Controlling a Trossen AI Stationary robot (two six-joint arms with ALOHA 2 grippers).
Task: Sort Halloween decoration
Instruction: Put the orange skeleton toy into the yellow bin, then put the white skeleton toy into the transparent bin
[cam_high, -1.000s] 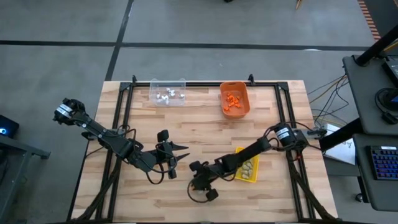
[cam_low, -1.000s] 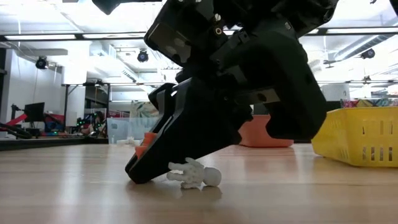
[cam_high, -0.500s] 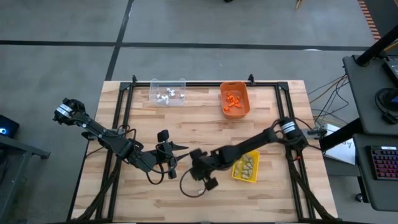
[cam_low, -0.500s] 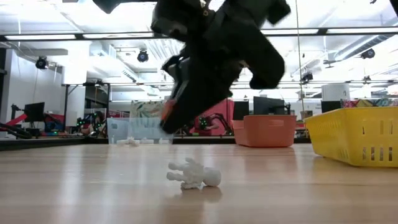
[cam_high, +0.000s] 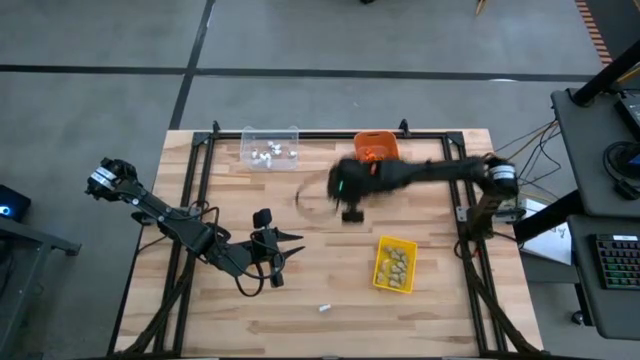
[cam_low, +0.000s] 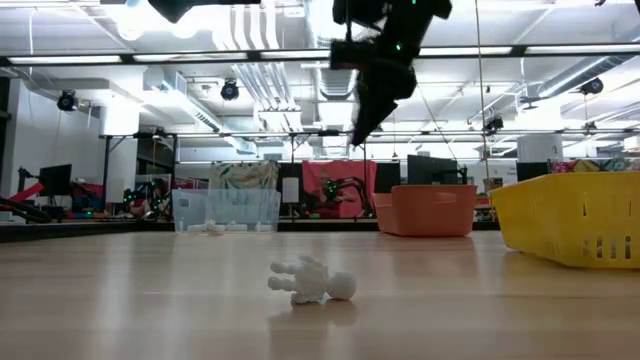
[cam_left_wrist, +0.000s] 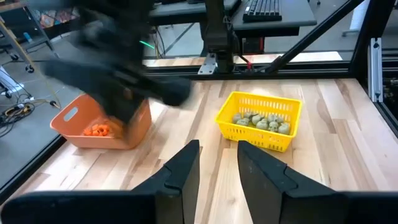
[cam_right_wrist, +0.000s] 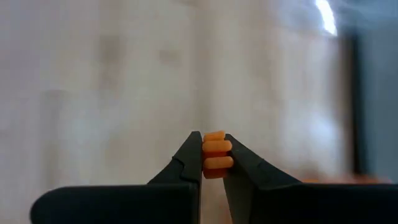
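Orange trinket (cam_right_wrist: 217, 155) (pinched) above table

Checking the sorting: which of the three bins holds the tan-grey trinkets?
The yellow bin, nearest the table's front; the orange bin and clear bin sit at the back.

Right arm (cam_high: 400, 178) smeared by motion blur in high view. Orange bin (cam_high: 377, 147) partly hidden behind it; contents of clear bin (cam_high: 270, 150) too small to tell.

Small ribbed orange trinket (cam_right_wrist: 217, 154) pinched between jaws; white, perhaps skeleton-shaped trinket (cam_low: 312, 281) lying on wood.
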